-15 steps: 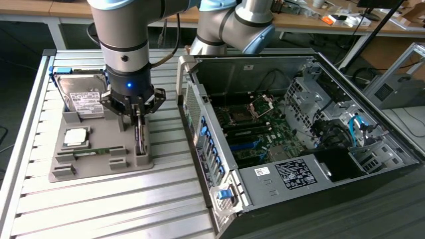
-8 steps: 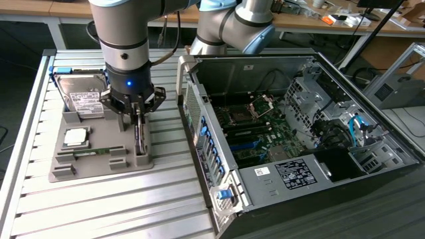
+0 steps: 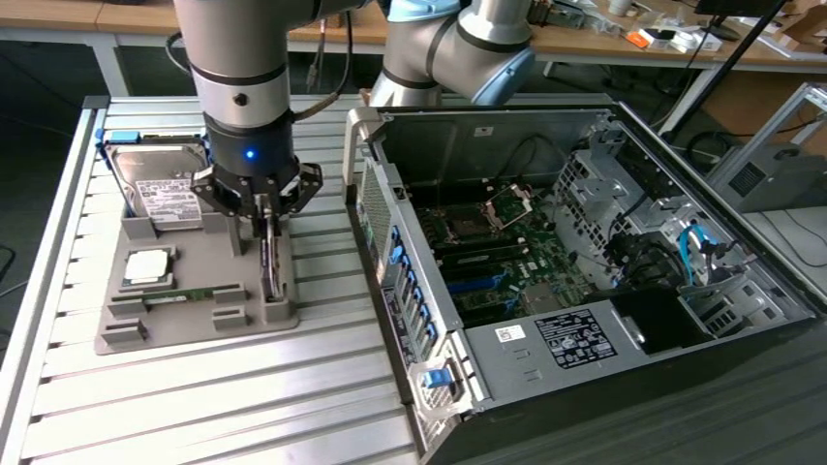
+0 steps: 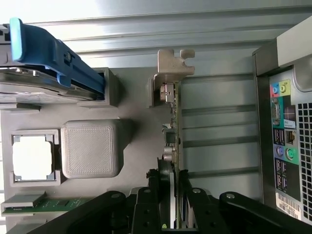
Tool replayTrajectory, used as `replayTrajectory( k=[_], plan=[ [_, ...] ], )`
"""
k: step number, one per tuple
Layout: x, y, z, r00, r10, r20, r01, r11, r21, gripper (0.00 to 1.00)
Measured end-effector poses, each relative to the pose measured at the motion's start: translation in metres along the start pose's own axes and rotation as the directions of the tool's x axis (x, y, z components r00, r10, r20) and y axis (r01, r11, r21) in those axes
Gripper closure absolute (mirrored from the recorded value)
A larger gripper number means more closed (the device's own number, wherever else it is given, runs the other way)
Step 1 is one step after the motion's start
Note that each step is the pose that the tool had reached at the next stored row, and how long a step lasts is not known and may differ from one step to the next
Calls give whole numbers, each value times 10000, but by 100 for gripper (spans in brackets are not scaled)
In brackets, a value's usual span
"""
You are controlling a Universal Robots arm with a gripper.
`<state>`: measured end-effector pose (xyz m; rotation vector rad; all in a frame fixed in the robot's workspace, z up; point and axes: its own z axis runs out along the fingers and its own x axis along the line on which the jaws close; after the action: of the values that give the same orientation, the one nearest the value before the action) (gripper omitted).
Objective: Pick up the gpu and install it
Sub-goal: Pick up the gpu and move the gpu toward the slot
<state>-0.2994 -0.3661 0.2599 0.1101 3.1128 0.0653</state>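
Hand (image 4: 170,197) seemingly grips upright gpu (image 4: 174,124) in tray (image 3: 194,322), hard drive (image 3: 158,184) nearby

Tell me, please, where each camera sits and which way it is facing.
Exterior view: high, off the arm, looking down on the table, grey holder and open computer case; shows the arm and gripper.
Wrist view: on the wrist, looking past the gripper, shut on the gpu standing edgewise in the holder.
Shared: gripper, gpu, holder, case.
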Motion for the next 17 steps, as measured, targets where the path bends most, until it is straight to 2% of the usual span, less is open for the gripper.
replayTrajectory(
  k=[17],
  plan=[
    [-4, 8, -179, 10000, 0, 0, 0, 10000, 0, 73]
  ],
)
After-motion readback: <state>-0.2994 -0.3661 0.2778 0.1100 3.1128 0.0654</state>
